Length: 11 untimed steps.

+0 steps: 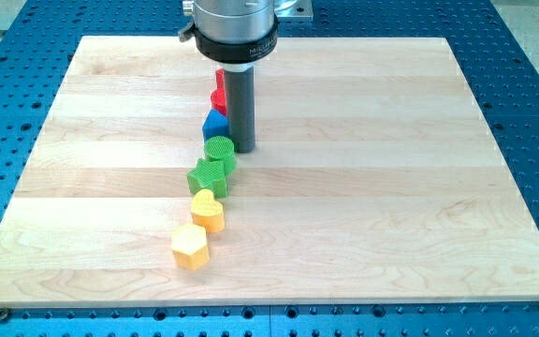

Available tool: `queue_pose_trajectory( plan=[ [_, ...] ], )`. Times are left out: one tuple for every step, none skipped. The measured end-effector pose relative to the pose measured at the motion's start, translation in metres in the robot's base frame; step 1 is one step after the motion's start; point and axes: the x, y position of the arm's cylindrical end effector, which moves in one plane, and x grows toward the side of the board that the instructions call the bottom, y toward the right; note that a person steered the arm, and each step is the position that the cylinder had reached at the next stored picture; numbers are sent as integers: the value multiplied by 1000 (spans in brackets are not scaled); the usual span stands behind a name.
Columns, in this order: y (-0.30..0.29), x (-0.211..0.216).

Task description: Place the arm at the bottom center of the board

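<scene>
On the wooden tabletop [363, 187] a curved row of blocks runs from the view's lower left up toward the top centre. The yellow hexagon block [190, 247] lies lowest, then the yellow heart block [208, 211], the green star block [208, 176] and the green round block [219, 150]. Above them sit a blue block [215, 124] and two red blocks [218, 96], partly hidden behind the rod. My tip [242, 147] stands just right of the green round block, in the upper middle of the tabletop, well away from the bottom centre. There is no pincer here, only the rod, and it holds nothing.
</scene>
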Motion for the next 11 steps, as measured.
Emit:
queue_pose_trajectory(
  plan=[
    [35, 0],
    [95, 0],
    [121, -1],
    [121, -1],
    [105, 15],
    [89, 60],
    [57, 100],
    [48, 124],
    [68, 139],
    [81, 181],
    [63, 197]
  ],
)
